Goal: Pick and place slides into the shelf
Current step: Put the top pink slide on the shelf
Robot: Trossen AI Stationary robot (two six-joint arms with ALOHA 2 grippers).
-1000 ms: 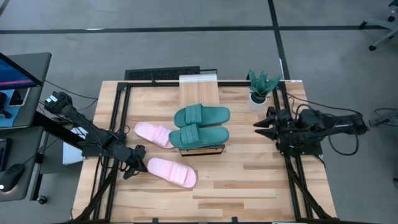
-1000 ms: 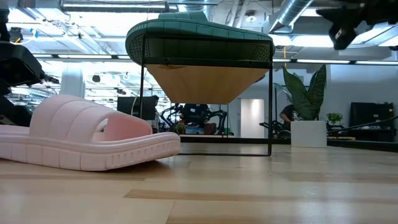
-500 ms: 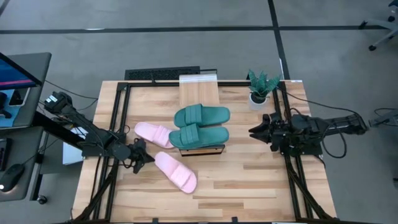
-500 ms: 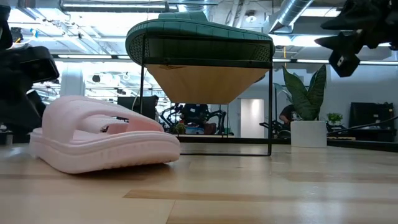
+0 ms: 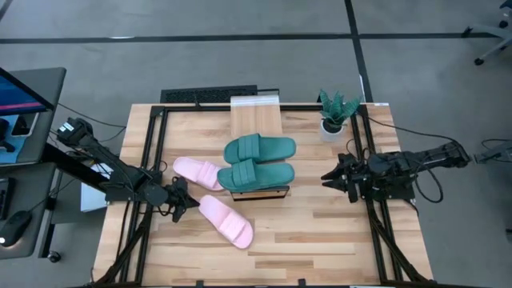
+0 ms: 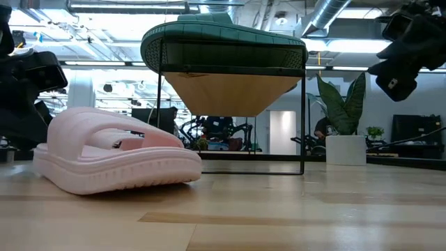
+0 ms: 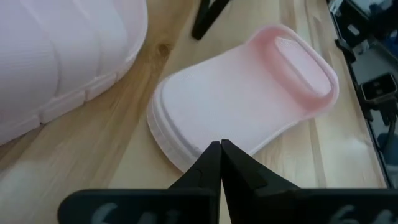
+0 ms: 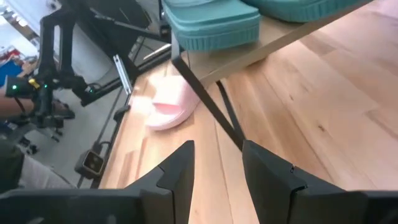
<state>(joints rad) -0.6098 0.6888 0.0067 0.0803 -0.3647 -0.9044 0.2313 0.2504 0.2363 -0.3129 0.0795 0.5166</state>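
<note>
Two black jointed arms, black cables trailing; right pincer (image 8: 217, 168) fingers (image 8: 177, 171) dark, tapered, angular.

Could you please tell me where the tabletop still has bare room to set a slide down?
The widest bare patch is the near strip of the tabletop, right of the nearer pink slide. Another lies between the shelf and the right gripper. It is crowded at the left, where the left gripper, both pink slides and the shelf sit close together.
</note>
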